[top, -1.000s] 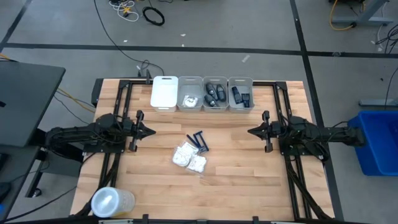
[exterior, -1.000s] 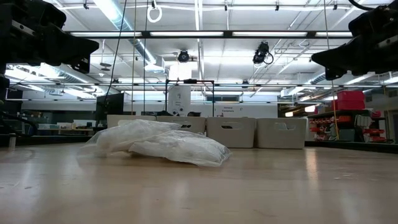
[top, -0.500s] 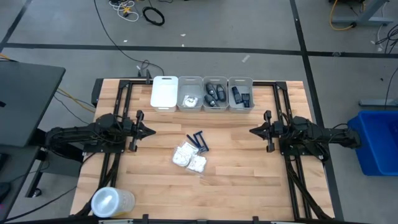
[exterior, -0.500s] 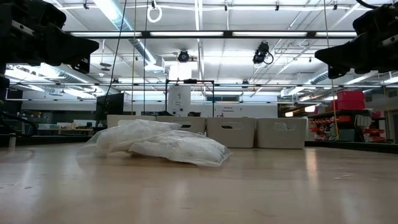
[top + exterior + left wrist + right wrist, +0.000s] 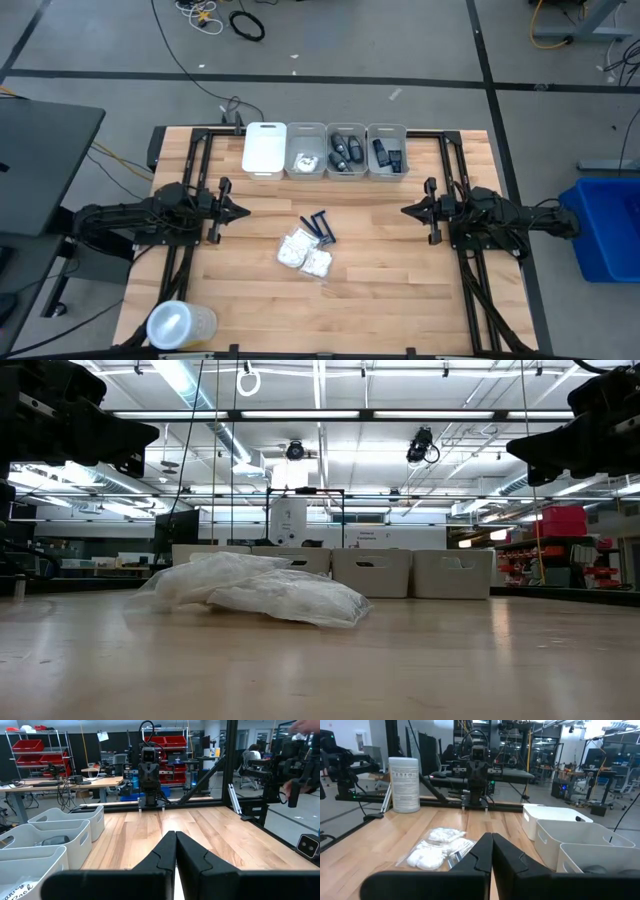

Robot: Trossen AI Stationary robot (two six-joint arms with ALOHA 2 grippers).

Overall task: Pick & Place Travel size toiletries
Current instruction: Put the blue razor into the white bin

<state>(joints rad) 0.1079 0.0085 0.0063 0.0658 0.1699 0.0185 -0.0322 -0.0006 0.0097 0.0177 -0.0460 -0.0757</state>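
Dark blue razors [image 5: 320,227] lie flat on the wooden table near its middle. Just nearer than them lie white crinkly packets [image 5: 305,253], which also show in the low view [image 5: 260,590] and the right wrist view [image 5: 437,849]. Small dark containers [image 5: 346,150] sit in the bins at the far edge. My left gripper [image 5: 245,211] hovers level at the table's left, shut and empty [image 5: 175,837]. My right gripper [image 5: 403,211] hovers level at the right, shut and empty [image 5: 491,840]. The two point at each other, and the items lie between them and below.
A row of white bins [image 5: 325,150] stands along the far edge, the leftmost covered by a white lid [image 5: 265,148]. A clear round lidded tub [image 5: 180,325] stands at the near left corner. Black frame rails [image 5: 195,170] run along both sides of the table.
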